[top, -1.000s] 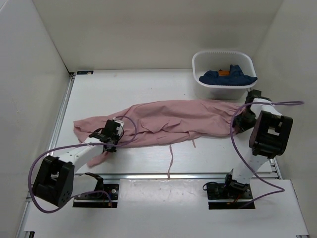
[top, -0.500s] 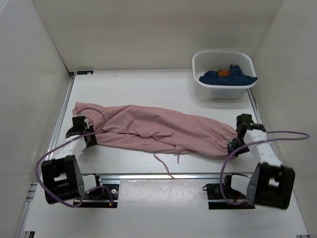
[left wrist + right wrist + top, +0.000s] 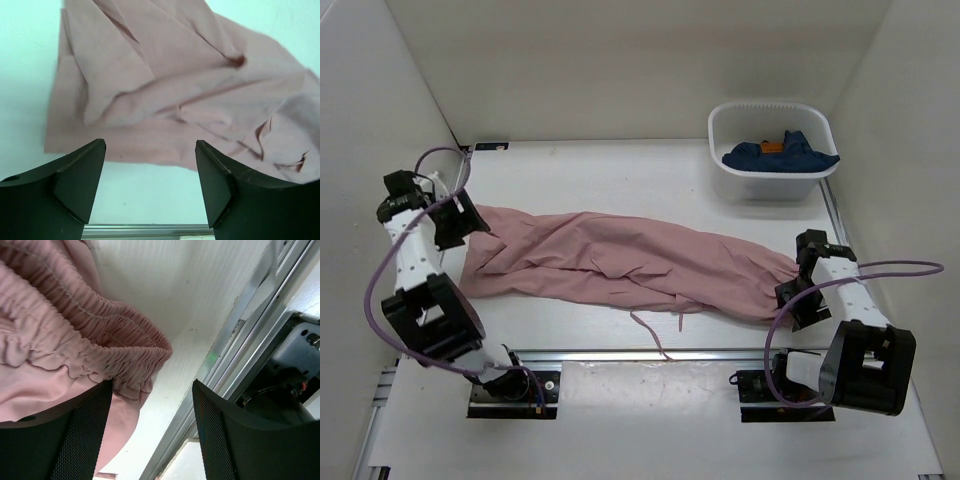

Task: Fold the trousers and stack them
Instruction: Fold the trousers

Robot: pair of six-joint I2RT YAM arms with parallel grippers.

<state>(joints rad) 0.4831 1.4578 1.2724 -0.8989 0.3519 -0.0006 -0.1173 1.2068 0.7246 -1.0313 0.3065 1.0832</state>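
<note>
The trousers (image 3: 620, 262) lie stretched out long — dusty pink, creased

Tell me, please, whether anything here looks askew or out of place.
The trousers lie stretched slantwise across the table, wrinkled and unfolded, and one drawstring trails loose toward the near edge.

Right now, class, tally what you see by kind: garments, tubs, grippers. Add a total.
Garments: 2, the pink trousers and the dark blue garment
Tubs: 1, the white tub
Grippers: 2, left gripper and right gripper
Total: 5
</note>
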